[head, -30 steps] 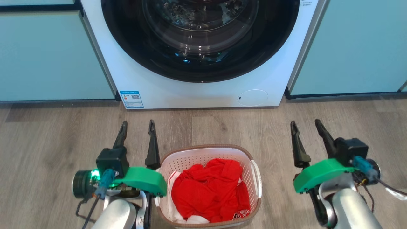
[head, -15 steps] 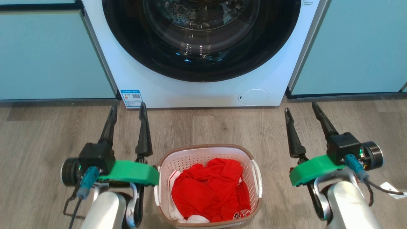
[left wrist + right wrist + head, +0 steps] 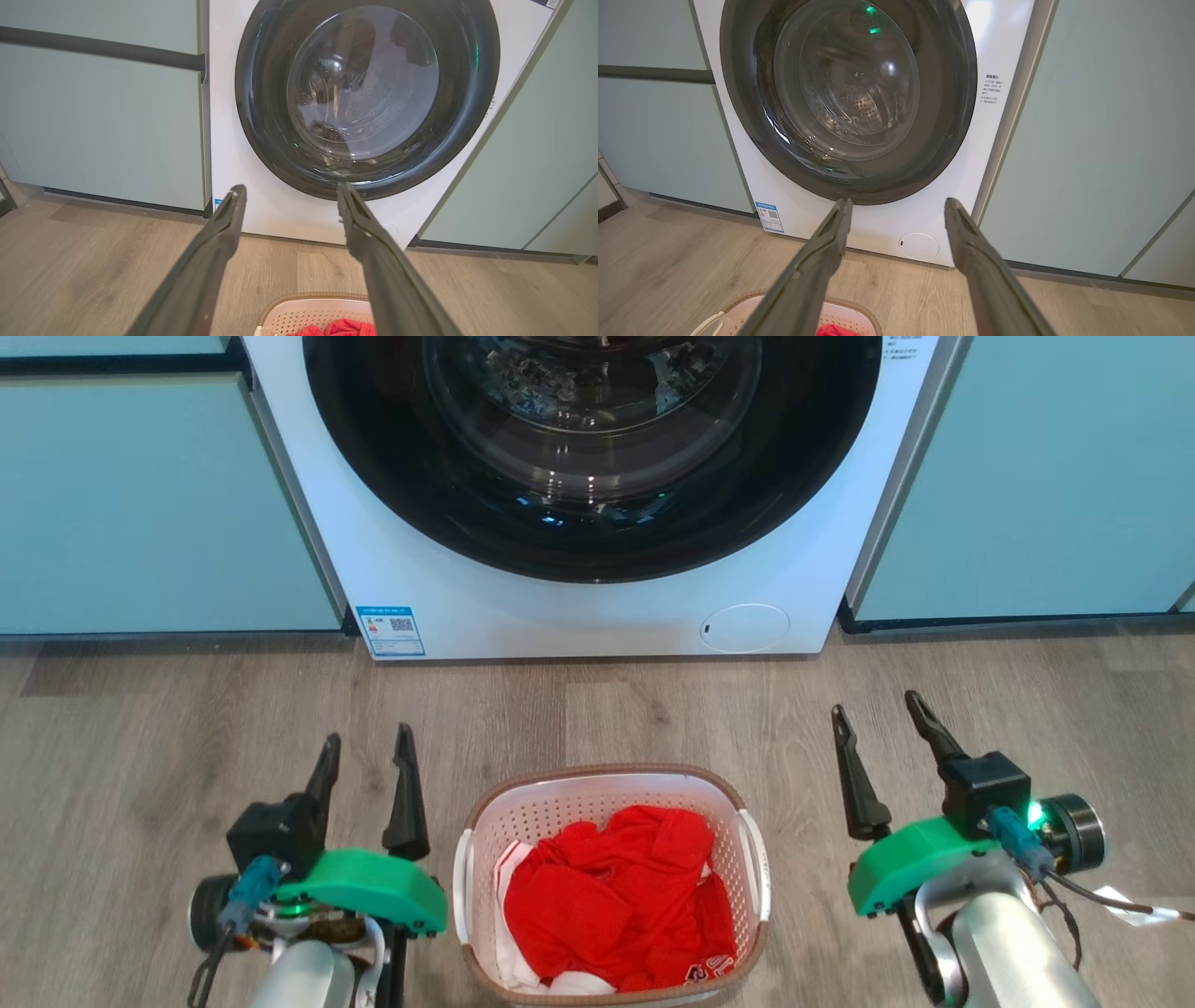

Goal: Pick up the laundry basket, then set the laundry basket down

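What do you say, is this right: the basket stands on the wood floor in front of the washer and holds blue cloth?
Not quite. The cloth in the basket is red, not blue, as the head view shows. The rest is right: the basket stands on the wood floor in front of the washer.

One washing machine [image 3: 560, 616], with one round glass door [image 3: 597, 457], one blue label [image 3: 390, 630] at its lower left corner and one round white cover [image 3: 744, 627] at its lower right. Pale cabinet fronts stand on each side of the machine, more than two in all. In front of the machine is one laundry basket [image 3: 607, 771] with two white handles [image 3: 760, 868]. It holds red cloth [image 3: 616, 905] and white cloth [image 3: 518, 963]; the pieces cannot be counted. Two grippers, the left gripper [image 3: 367, 735] and the right gripper [image 3: 876, 703], have two dark fingers [image 3: 407, 803] each, four altogether.
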Available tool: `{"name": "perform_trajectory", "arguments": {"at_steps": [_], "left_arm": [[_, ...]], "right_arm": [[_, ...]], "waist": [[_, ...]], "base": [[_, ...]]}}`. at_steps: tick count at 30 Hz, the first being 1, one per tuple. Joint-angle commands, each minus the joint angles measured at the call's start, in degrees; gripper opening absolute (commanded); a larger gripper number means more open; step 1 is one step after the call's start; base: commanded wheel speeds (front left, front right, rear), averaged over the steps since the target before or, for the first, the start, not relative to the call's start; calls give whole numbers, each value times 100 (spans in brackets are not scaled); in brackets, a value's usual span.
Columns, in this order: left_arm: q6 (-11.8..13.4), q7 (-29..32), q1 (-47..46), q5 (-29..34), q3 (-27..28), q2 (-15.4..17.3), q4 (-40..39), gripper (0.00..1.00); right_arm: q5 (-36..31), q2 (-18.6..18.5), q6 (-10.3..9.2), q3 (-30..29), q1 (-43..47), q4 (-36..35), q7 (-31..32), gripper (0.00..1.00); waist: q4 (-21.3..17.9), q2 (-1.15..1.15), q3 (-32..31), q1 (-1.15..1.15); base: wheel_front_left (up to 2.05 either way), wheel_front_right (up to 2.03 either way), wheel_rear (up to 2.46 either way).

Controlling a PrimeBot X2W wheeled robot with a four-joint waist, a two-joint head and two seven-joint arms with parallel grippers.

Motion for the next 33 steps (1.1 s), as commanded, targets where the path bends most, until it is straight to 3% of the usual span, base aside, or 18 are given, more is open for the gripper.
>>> {"name": "perform_trajectory", "arguments": {"at_steps": [1, 14, 26, 33], "left_arm": [[-62, -54, -211, -24, 180, -15, -74, 100], [-356, -54, -220, -233, 202, -15, 357, 100], [-424, -54, -244, -146, 187, -16, 294, 100], [-255, -54, -235, 233, 192, -16, 77, 100]], "right_arm": [[37, 32, 35, 97, -226, -115, -71, 100], [145, 42, 35, 106, -287, 177, -71, 100], [234, 44, 35, 116, -307, 244, -71, 100], [270, 45, 35, 128, -327, 252, -71, 100]], "waist": [[-8, 0, 0, 0], [-93, 0, -8, 0], [-107, 0, 6, 0], [-102, 0, 3, 0]], "base": [[0, 0, 0], [0, 0, 0], [0, 0, 0], [0, 0, 0]]}}
